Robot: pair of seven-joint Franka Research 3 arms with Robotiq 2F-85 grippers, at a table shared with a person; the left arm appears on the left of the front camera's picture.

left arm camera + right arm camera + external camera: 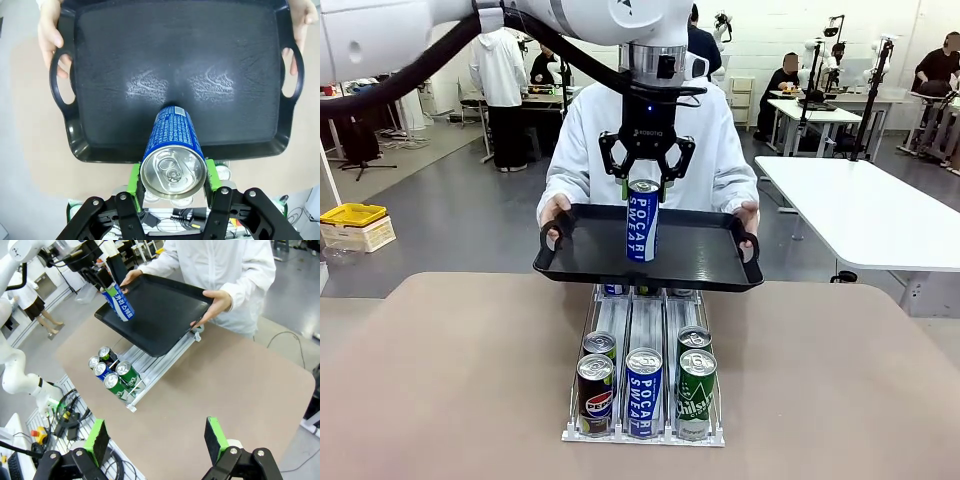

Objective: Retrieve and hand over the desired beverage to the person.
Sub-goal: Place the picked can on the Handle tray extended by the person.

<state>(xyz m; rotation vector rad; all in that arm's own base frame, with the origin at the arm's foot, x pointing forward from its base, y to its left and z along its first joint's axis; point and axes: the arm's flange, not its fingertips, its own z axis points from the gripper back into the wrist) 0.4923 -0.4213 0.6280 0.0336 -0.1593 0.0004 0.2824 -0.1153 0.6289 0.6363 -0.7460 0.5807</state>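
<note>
**Left pincer.** The left pincer (pixel 642 185) comes down from above, over the far part of the bench (pixel 440 380). Its green pads (pixel 134 179) are clenched on the upper rim of the blue can (pixel 642 222), one on each side. The can is upright.

**Blue can.** It is labelled Pocari Sweat. Its base meets the floor of the black tray (pixel 705 255), well inside the tray's near edge. Whether its weight rests on the tray cannot be told.

**Tray.** The person (pixel 720 150), in a white jacket, holds it level at the far side of the bench. The right hand (pixel 556 218) grips the left handle and the left hand (pixel 748 218) grips the right handle.

**Rack.** A three-lane rack (pixel 645 436) lies on the bench just near of the tray. The near row holds a dark cola can (pixel 595 392), a second Pocari can (pixel 643 392) and a green can (pixel 697 392), from left to right.

**Right pincer.** The right pincer (pixel 157 437) is released, with its pads well apart and nothing between them. It hangs above the bench.
</note>
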